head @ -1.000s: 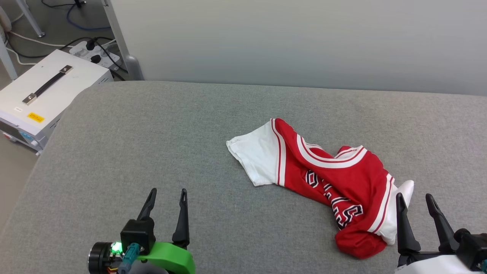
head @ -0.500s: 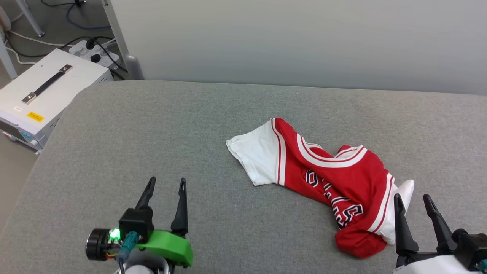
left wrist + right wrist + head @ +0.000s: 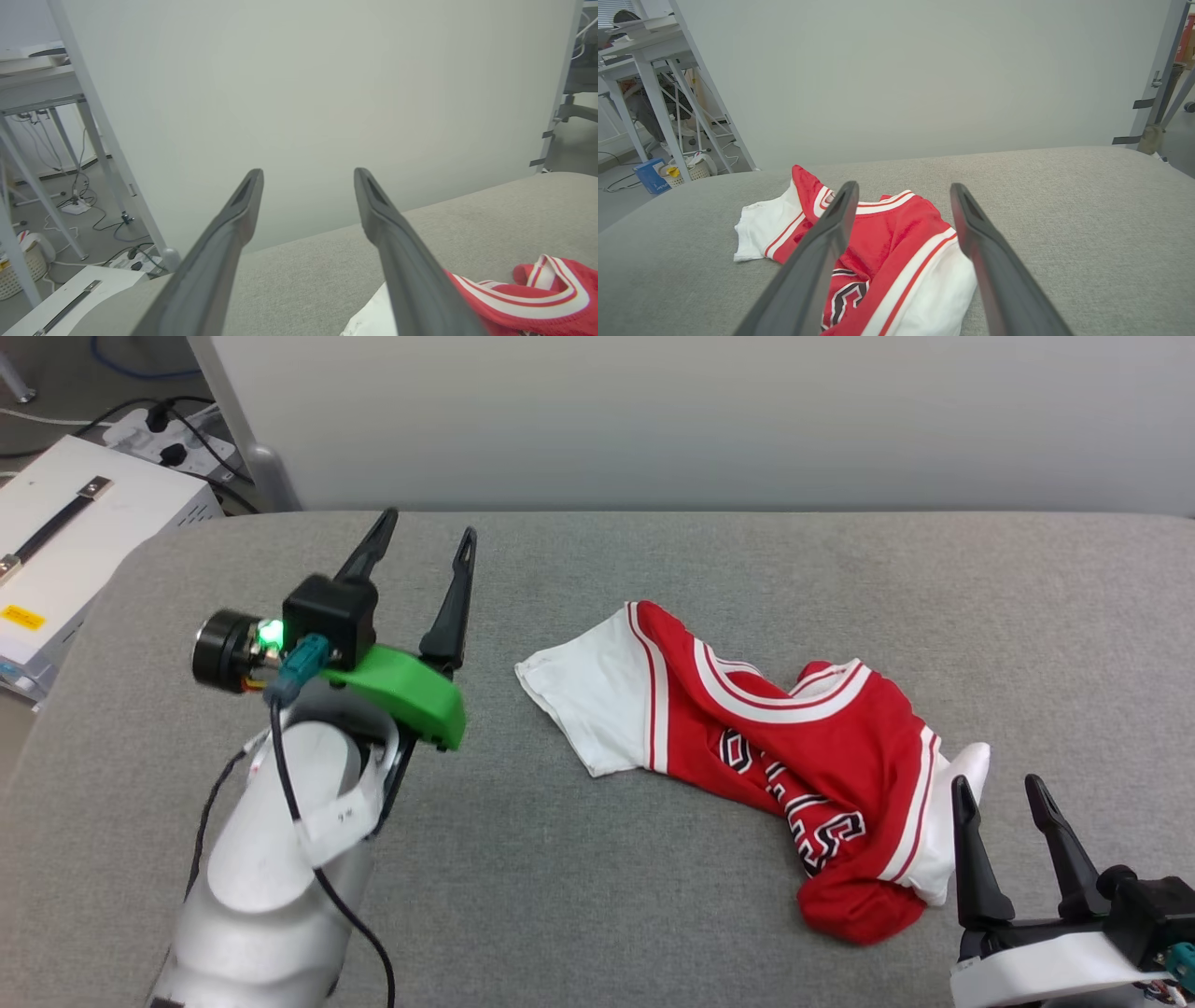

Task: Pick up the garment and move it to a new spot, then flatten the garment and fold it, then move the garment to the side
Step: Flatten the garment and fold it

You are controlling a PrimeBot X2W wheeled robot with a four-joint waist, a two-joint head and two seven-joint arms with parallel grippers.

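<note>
The garment (image 3: 784, 747), a red jersey with white sleeves and striped trim, lies crumpled right of the middle of the grey padded surface (image 3: 597, 569). It also shows in the right wrist view (image 3: 896, 242) and at the lower right of the left wrist view (image 3: 537, 294). My left gripper (image 3: 425, 527) hangs raised over the surface, left of the garment's white sleeve, open and empty. My right gripper (image 3: 997, 782) stands low at the near right, just beside the other white sleeve, open with nothing between its fingers.
A pale partition wall (image 3: 709, 420) runs along the far edge of the surface. A white case with a black handle (image 3: 65, 523) and a power strip with cables (image 3: 159, 429) sit on the floor at the far left. Table legs (image 3: 668, 112) and a basket stand beyond.
My left arm has risen and reached forward, so its pale forearm now shows. The head camera has shifted, moving the whole scene left and up. The garment lies as before.
</note>
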